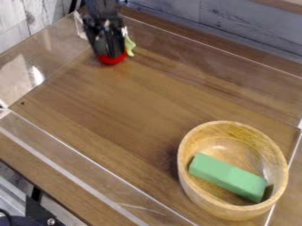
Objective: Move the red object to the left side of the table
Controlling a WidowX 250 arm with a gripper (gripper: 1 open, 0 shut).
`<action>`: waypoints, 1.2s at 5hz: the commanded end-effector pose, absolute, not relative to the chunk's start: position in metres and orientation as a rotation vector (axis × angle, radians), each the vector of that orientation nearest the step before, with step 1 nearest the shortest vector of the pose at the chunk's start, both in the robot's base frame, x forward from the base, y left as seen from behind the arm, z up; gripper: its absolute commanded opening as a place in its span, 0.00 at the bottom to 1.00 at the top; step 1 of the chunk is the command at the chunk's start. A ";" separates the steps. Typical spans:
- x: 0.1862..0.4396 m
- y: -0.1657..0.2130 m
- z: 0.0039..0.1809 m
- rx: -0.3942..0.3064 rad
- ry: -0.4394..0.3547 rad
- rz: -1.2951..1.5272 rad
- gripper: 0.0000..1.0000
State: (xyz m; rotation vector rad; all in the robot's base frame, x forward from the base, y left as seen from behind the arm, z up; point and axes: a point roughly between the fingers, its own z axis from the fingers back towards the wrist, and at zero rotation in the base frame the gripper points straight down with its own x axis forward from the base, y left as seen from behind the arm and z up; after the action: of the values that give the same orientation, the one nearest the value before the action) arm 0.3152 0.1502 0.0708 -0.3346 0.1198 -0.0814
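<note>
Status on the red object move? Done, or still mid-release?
Mostly done: the red object sits on the table at the picture's far left corner, well away from the wooden bowl holding the green block. In hand: the gripper hangs right over the object; whether its jaws touch it is unclear. Left: confirm release and clear the arm away.
</note>
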 end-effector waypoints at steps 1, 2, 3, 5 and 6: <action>0.320 0.185 0.079 -0.308 0.072 -0.009 0.00; 0.317 0.207 0.074 -0.313 0.074 0.042 0.00; 0.320 0.207 0.071 -0.311 0.085 0.046 1.00; 0.323 0.214 0.072 -0.312 0.090 0.129 1.00; 0.327 0.212 0.099 -0.316 0.042 0.184 1.00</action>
State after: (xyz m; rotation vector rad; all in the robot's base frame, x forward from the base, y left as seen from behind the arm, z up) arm 0.3233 0.2020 0.0606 -0.3733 0.1370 0.1821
